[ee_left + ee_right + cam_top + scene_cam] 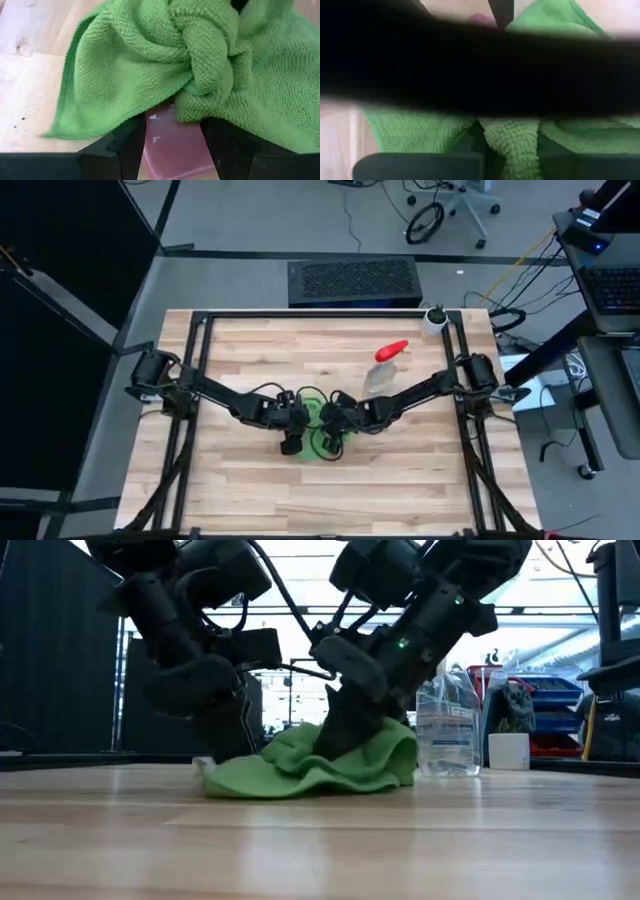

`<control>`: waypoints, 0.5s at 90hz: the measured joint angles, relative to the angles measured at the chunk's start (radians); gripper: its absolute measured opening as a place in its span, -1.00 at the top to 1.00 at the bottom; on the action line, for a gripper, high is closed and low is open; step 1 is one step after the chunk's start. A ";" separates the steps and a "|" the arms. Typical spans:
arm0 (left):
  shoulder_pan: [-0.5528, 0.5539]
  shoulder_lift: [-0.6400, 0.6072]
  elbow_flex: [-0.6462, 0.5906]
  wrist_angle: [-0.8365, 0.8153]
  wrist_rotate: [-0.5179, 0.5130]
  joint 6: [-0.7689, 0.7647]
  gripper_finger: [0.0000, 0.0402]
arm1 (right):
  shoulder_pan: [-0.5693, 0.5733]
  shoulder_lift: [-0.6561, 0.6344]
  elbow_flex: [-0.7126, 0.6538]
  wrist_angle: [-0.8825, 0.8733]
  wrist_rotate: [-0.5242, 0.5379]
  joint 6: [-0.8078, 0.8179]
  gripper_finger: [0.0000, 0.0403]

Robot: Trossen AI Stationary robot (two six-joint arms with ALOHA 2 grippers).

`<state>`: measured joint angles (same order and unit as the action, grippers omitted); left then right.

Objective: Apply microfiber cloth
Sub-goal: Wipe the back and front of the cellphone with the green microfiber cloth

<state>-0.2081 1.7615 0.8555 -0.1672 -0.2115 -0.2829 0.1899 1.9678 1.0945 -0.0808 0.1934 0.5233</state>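
Green folds fill the left wrist view: microfiber cloth (200, 70) bunched into a fat twist, and under its edge a flat reddish slab (172, 147) shows between the left gripper's (172, 150) two dark fingers (117, 147), which stand apart w/ one on each side of it, the slab pinched between them

From overhead the cloth (320, 430) sits near table (400, 490) centre, both arms meeting over it — left gripper (292, 442) at the cloth's 9 o'clock, right gripper (335, 435) pressing in from 3 o'clock

Right wrist view: right gripper's fingers (470, 145) closed round a ridge of the green fabric (512, 145)

Low view: cloth (320, 772) heaped on the wood, right arm down into its top

Spray bottle (384, 366), clear w/ red nozzle, lies toward 1 o'clock, well apart from the cloth
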 joint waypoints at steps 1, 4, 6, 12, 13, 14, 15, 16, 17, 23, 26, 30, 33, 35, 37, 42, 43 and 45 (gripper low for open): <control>0.000 0.000 0.000 0.000 0.000 0.000 0.08 | 0.001 0.000 0.002 -0.012 0.006 0.002 0.89; 0.000 0.000 0.000 0.001 0.000 0.000 0.08 | 0.001 0.001 0.002 -0.052 0.031 0.009 0.89; 0.000 0.000 0.000 0.002 0.000 0.000 0.08 | 0.000 0.000 0.002 -0.089 0.049 0.013 0.89; 0.000 0.000 0.001 0.008 -0.007 -0.001 0.08 | -0.010 -0.007 0.001 -0.173 0.088 0.027 0.89; 0.000 0.000 0.002 0.010 -0.008 -0.001 0.08 | -0.013 -0.009 0.002 -0.185 0.095 0.029 0.89; 0.000 0.001 0.002 0.011 -0.009 -0.002 0.08 | -0.015 -0.010 0.002 -0.197 0.103 0.032 0.89; 0.001 0.001 0.002 0.011 -0.010 -0.003 0.08 | -0.017 -0.012 0.002 -0.209 0.110 0.035 0.89; 0.001 0.001 0.002 0.012 -0.010 -0.004 0.08 | -0.021 -0.013 0.001 -0.224 0.118 0.036 0.89; 0.002 0.001 0.002 0.011 -0.010 -0.005 0.08 | -0.024 -0.014 0.001 -0.238 0.125 0.039 0.89; 0.002 0.001 0.001 0.006 -0.015 -0.005 0.08 | -0.034 -0.030 -0.003 -0.288 0.151 0.052 0.89; 0.001 0.001 0.001 0.006 -0.016 -0.004 0.08 | -0.035 -0.040 -0.004 -0.294 0.161 0.054 0.89; 0.002 0.001 0.001 0.006 -0.015 -0.004 0.08 | -0.035 -0.057 -0.006 -0.291 0.166 0.053 0.89; 0.001 0.001 0.001 0.007 -0.016 -0.003 0.08 | -0.035 -0.066 -0.010 -0.278 0.165 0.047 0.89; 0.001 0.001 0.001 0.006 -0.015 -0.003 0.08 | -0.035 -0.075 -0.012 -0.268 0.165 0.041 0.89; 0.001 0.001 0.001 0.006 -0.015 -0.003 0.08 | -0.033 -0.083 -0.014 -0.251 0.165 0.035 0.89; 0.001 0.001 0.001 0.007 -0.014 -0.004 0.08 | -0.033 -0.098 -0.014 -0.164 0.168 0.014 0.89; 0.001 0.001 0.000 0.007 -0.014 -0.004 0.08 | -0.033 -0.102 -0.013 -0.146 0.167 0.009 0.89; 0.001 0.001 0.000 0.008 -0.014 -0.004 0.08 | -0.033 -0.108 -0.012 -0.113 0.168 -0.002 0.89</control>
<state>-0.2073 1.7620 0.8556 -0.1590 -0.2256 -0.2867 0.1570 1.8601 1.0821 -0.1938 0.3615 0.5213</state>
